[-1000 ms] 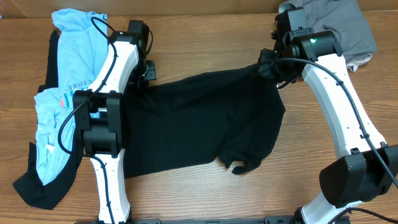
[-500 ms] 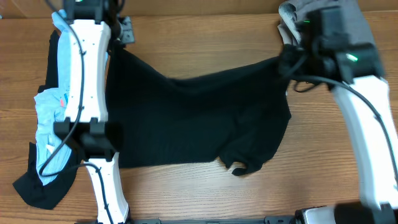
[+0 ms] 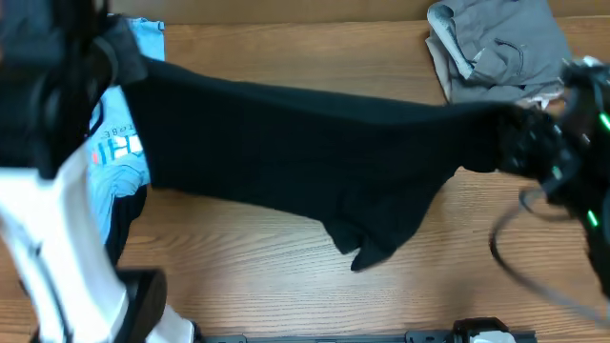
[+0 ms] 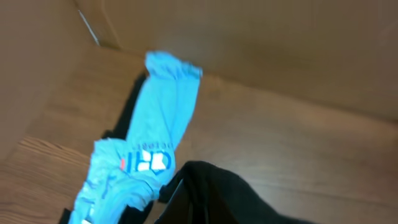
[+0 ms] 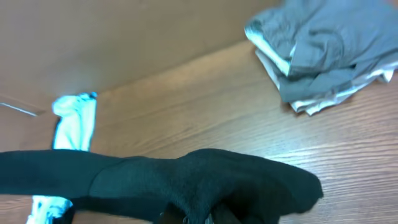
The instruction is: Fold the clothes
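The black shirt [image 3: 305, 143] hangs in the air, stretched in a wide band between my two grippers, its lower part sagging to a point near the table. My left gripper [image 3: 122, 52] is shut on its left end, high at the upper left. My right gripper [image 3: 529, 143] is shut on its right end. In the left wrist view the black shirt [image 4: 249, 199] bunches over my left gripper [image 4: 199, 213] and hides the fingers. In the right wrist view the black shirt [image 5: 186, 180] drapes over my right gripper [image 5: 202, 218].
A light-blue printed tee [image 3: 119, 152] lies at the left on another dark garment [image 3: 122, 229]. A folded grey and beige pile [image 3: 505, 48] sits at the back right. A brown cardboard wall [image 4: 280, 37] stands behind the wooden table [image 3: 477, 257].
Both arms have risen and spread apart. The black shirt came up off the table and is pulled taut between them. Both grips held.
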You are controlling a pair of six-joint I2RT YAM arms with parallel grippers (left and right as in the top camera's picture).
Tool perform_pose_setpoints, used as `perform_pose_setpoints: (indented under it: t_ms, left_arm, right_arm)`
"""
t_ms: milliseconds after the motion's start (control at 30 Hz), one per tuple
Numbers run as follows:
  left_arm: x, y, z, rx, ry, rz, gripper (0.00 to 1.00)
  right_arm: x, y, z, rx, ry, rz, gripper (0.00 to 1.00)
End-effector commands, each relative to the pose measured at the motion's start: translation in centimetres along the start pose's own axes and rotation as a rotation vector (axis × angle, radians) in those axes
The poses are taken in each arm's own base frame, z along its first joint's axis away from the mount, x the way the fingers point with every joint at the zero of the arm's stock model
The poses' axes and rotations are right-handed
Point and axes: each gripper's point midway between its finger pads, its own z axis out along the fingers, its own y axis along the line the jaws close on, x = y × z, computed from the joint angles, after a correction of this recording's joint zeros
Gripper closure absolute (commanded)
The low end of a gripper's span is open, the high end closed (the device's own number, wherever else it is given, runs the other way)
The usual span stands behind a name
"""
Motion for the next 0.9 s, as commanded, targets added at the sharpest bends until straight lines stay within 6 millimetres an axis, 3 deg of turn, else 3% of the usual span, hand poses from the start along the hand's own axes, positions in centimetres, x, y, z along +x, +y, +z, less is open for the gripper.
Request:
perform_pose_setpoints:
  t_ms: [0,267,333,367,467,567,633,767,867]
  left_arm:
    - [-1.1,3.4,-8.9,-0.025,-0.212,-0.070,0.96]
    - [0.7,7.3,-20.7,0.040,-0.469,-0.152,0.96]
    - [1.2,8.1,-22.7,0.048,-0.518,-0.169,0.96]
    - [1.7,8.9,-24.4,0.044,-0.562,-0.187,0.96]
    - [2.3,10.1,-25.5,0.017,-0.588,-0.219,0.96]
    - [2.6,10.4,-24.7,-0.017,-0.556,-0.224,0.96]
    - [2.6,10.2,-23.4,-0.038,-0.514,-0.212,0.96]
    - [2.8,10.0,-19.7,-0.116,-0.403,-0.215,0.96]
    - [2.8,9.4,-16.3,-0.160,-0.309,-0.190,0.96]
  right_arm:
    - [-0.7,0.7,-6.5,-0.041,-0.143,-0.024,0.96]
    - [-0.4,1.5,-19.1,-0.091,-0.357,-0.049,0.96]
    - [-0.2,1.4,-22.1,-0.095,-0.425,-0.050,0.96]
    - [0.1,1.2,-24.6,-0.099,-0.485,-0.050,0.96]
    - [0.2,1.3,-26.9,-0.116,-0.555,-0.068,0.96]
    - [0.1,1.3,-26.6,-0.109,-0.551,-0.072,0.96]
    - [-0.3,1.3,-25.3,-0.094,-0.514,-0.072,0.96]
    - [-1.3,1.2,-20.5,-0.047,-0.388,-0.091,0.96]
    - [-1.9,0.9,-15.7,-0.003,-0.268,-0.083,0.96]
